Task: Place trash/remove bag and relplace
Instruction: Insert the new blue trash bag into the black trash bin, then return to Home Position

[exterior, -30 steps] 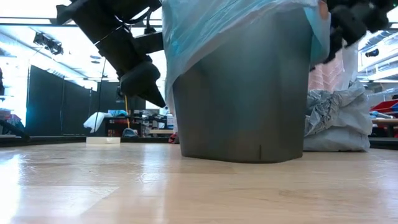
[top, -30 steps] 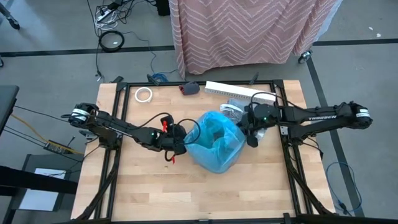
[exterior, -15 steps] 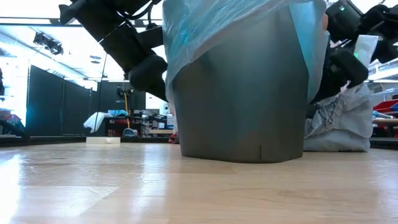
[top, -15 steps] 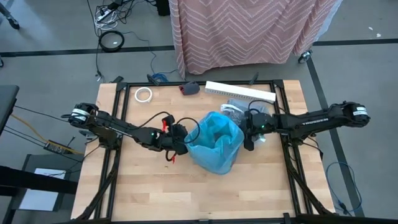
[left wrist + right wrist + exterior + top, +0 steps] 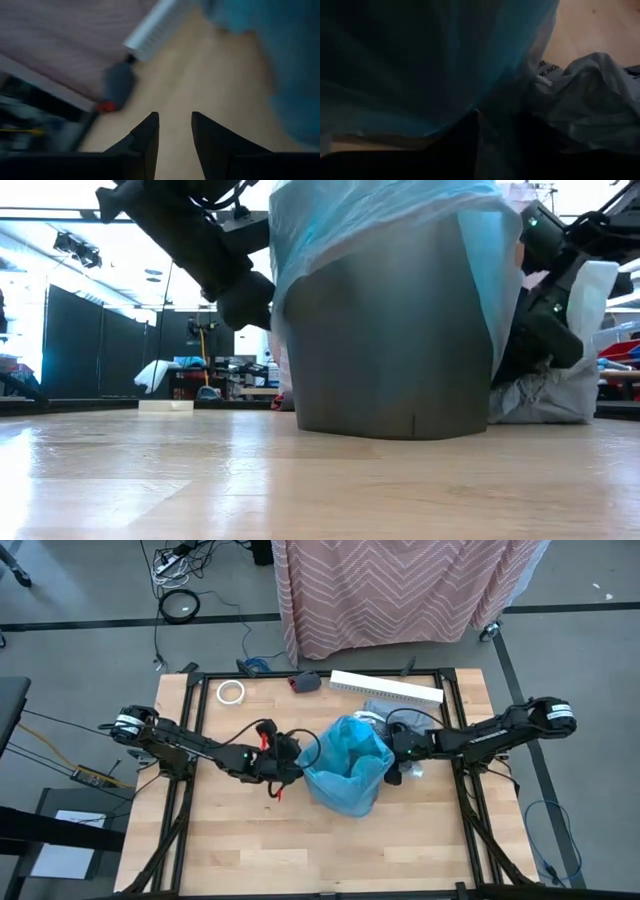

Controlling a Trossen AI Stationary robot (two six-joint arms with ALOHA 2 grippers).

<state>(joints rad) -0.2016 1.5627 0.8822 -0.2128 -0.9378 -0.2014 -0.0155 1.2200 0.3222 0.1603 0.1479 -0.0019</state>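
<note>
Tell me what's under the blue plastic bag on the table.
The bright blue plastic bag drapes over a grey plastic bin, whose lower wall shows in the low view. Its rim and contents are covered.

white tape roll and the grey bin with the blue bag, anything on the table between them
High view: only the left gripper with its cables lies there, against the bright blue plastic bag on the grey bin. The wood from the white tape roll up to it is bare.

Two dark, slender robot arms, the left arm (image 5: 190, 747) and the right arm (image 5: 490, 732), share matte black link housings and pale bands at their outer joints. Black cables loop beside the left wrist, near a small red part. Blunt, tapered black fingers (image 5: 145, 137) tip the left.
</note>
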